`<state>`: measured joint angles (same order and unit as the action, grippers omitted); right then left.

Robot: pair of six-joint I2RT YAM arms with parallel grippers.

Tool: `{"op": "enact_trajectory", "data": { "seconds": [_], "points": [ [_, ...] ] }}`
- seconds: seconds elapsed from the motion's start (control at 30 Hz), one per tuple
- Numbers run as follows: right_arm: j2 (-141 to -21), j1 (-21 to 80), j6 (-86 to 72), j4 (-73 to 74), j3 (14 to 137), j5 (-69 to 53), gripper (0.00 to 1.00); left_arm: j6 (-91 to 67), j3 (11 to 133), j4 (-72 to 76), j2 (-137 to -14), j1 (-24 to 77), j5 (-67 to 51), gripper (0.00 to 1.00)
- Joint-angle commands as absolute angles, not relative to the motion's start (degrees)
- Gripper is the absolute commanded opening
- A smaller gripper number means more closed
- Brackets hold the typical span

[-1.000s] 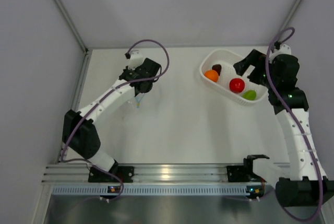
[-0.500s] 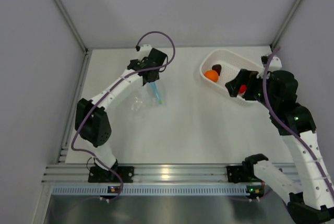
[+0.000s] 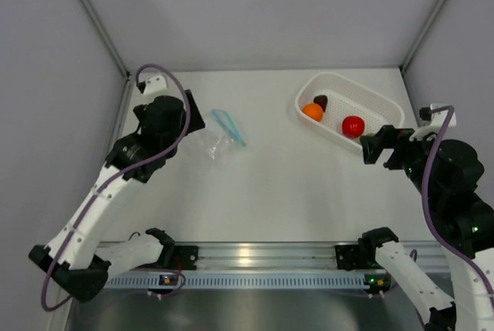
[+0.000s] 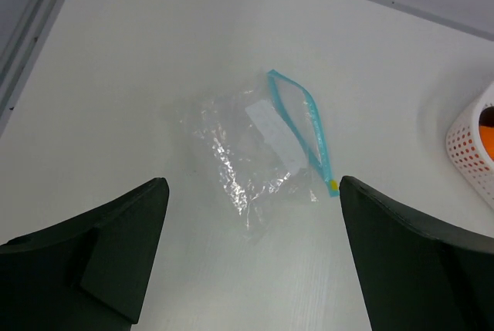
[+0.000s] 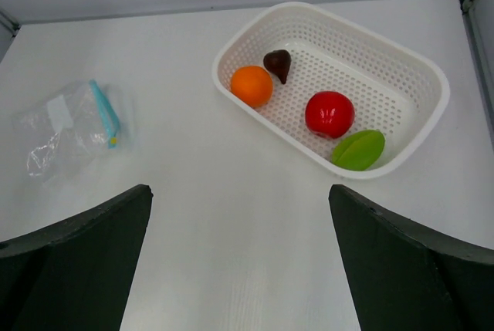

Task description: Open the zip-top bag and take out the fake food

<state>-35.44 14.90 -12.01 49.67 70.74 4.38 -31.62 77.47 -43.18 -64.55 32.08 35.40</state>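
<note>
The zip-top bag lies crumpled on the table at the back left, with nothing showing inside it. Its teal zip strip runs along the right edge. The fake food sits in the white basket: an orange ball, a maroon piece, a red ball and a green oval piece. My left gripper hangs open just left of the bag, holding nothing. My right gripper stands open and empty near the basket's front corner.
Grey enclosure walls close in the table at the back and on both sides. An aluminium rail carrying the arm bases runs along the near edge. In the top view the right gripper covers the basket's near corner.
The left gripper opened, let go of the bag and drew back to the left; the bag now rests on the table. The right arm pulled back out of the basket toward the near right.
</note>
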Motion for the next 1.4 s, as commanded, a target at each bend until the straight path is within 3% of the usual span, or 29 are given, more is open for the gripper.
{"op": "enact_trajectory", "data": {
  "seconds": [0.0, 0.4, 0.83, 1.37],
  "points": [
    [-33.7, 15.3, -9.0, 51.0, 70.9, 7.0, 0.99, -27.8, 70.5, -42.8, -56.4, 31.8, 32.7, 0.98],
    [-29.3, 15.3, -7.8, 51.7, 65.3, 11.9, 0.99, -18.0, 56.3, -45.6, -29.5, 31.8, 30.0, 0.98],
    [-26.0, 15.2, -6.2, 50.1, 59.7, 15.3, 0.99, -18.5, 52.7, -45.8, -24.6, 31.9, 35.9, 0.98],
    [-25.8, 15.2, -7.8, 46.4, 56.5, 15.9, 0.99, -19.2, 52.7, -45.7, -23.6, 31.9, 32.5, 0.98]
  ]
}}
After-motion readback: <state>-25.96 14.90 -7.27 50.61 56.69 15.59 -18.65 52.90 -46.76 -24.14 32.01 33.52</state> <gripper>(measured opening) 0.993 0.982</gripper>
